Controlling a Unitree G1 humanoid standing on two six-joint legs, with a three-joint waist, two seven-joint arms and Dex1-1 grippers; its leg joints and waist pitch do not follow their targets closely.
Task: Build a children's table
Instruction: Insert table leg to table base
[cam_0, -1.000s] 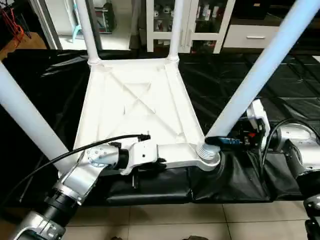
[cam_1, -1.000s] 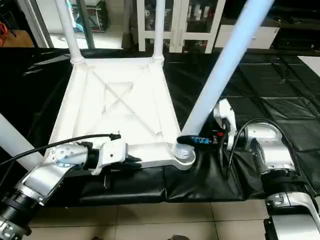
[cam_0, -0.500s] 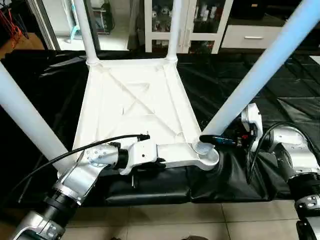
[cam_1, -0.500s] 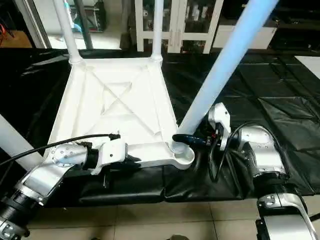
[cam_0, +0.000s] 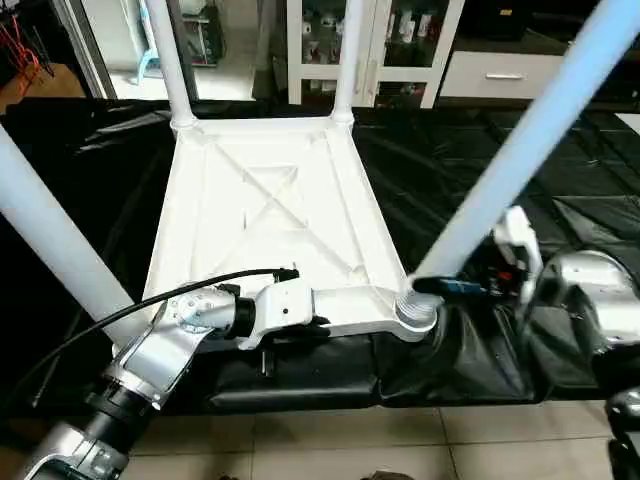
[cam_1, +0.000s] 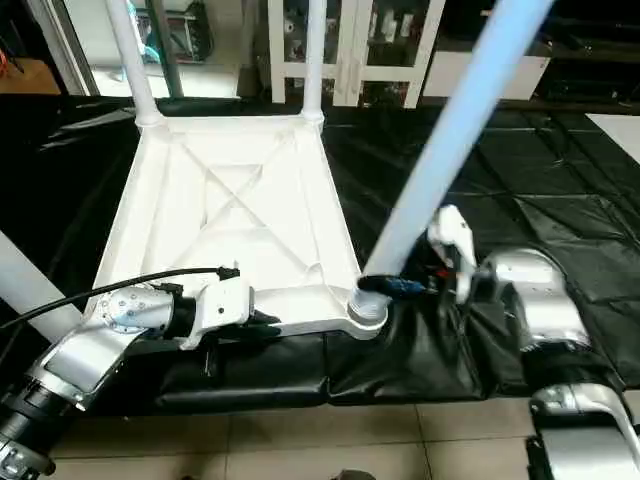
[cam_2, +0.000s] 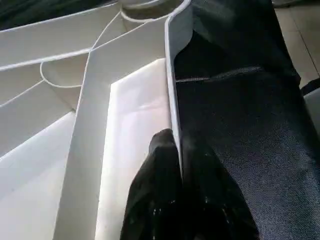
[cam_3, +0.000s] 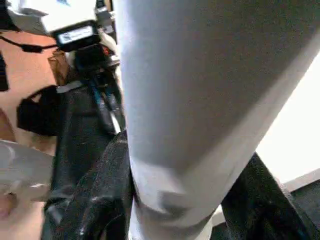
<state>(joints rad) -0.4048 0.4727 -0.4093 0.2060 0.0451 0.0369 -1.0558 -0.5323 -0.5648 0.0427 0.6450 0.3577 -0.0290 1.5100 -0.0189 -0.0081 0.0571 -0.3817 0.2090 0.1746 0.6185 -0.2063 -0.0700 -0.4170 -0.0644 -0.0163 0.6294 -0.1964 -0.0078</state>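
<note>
The children's table top (cam_0: 270, 200) lies upside down on a black sheet, ribbed underside up. Two legs (cam_0: 170, 60) (cam_0: 345, 60) stand in the far corner sockets. A third leg (cam_0: 50, 240) rises at the near left. The fourth leg (cam_0: 520, 140) leans up from the near-right socket (cam_0: 415, 312). My right gripper (cam_0: 432, 286) is shut around this leg just above the socket, one black finger (cam_3: 100, 200) on each side. My left gripper (cam_2: 172, 185) is shut on the top's near rim (cam_2: 172, 100), left of that socket.
The black sheet (cam_0: 450, 170) covers the work surface, ending at a tiled floor (cam_0: 350, 440) close to me. A white glass-door cabinet (cam_0: 370, 40) and a drawer unit (cam_0: 500, 75) stand behind. A black cable (cam_0: 150, 300) loops over my left forearm.
My right forearm swung a little left and then back right while holding the leg's base. The left gripper has kept its hold on the rim.
</note>
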